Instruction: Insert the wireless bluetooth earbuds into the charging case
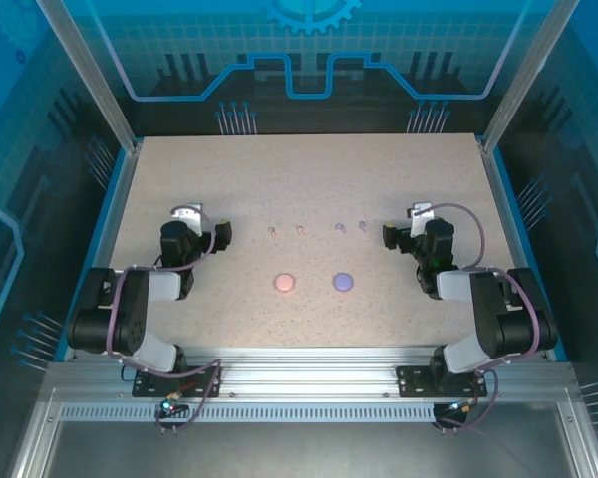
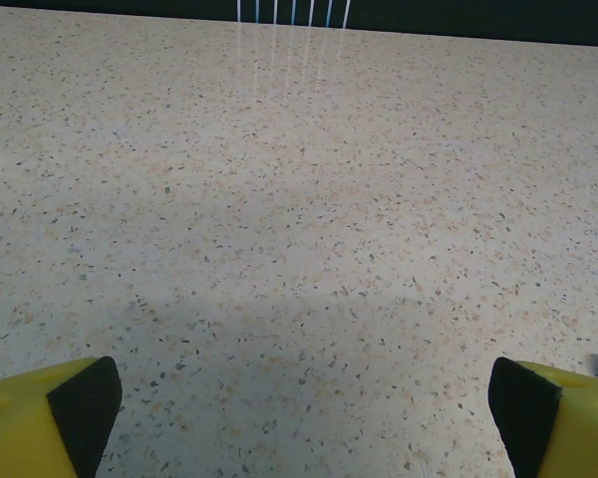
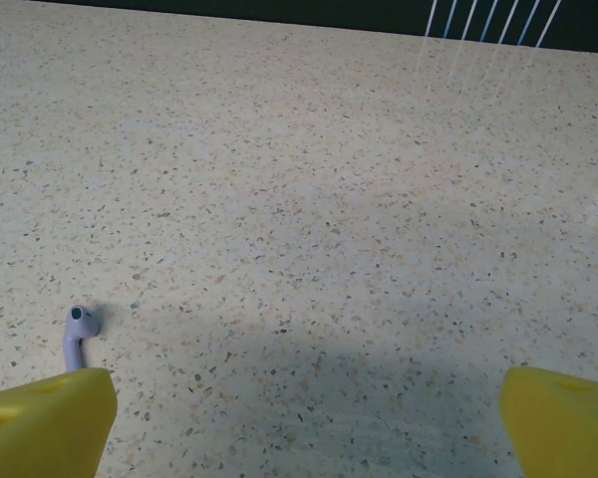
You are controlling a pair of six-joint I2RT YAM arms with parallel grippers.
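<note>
Closest to the arm bases, a little back from both grippers, sit two round charging cases. The pink case (image 1: pixel 284 283) is on the left gripper's side and the purple case (image 1: pixel 343 282) is on the right gripper's side. I cannot tell if their lids are up.

The left gripper (image 1: pixel 222 235) and the right gripper (image 1: pixel 389 235) hang low over the speckled table (image 1: pixel 179 169). Both have their fingers spread wide and hold nothing. I think that is so they are ready to pinch a bud.

In a row between them lie the tiny earbuds. The two pink earbuds (image 1: pixel 272 230) are nearer the left gripper and the two purple earbuds (image 1: pixel 363 226) nearer the right. One purple earbud (image 3: pixel 78 334) lies just beside a finger of the right gripper, a small stem with a round head. Each colour lies near its own case, likely to make matching easy.
</note>
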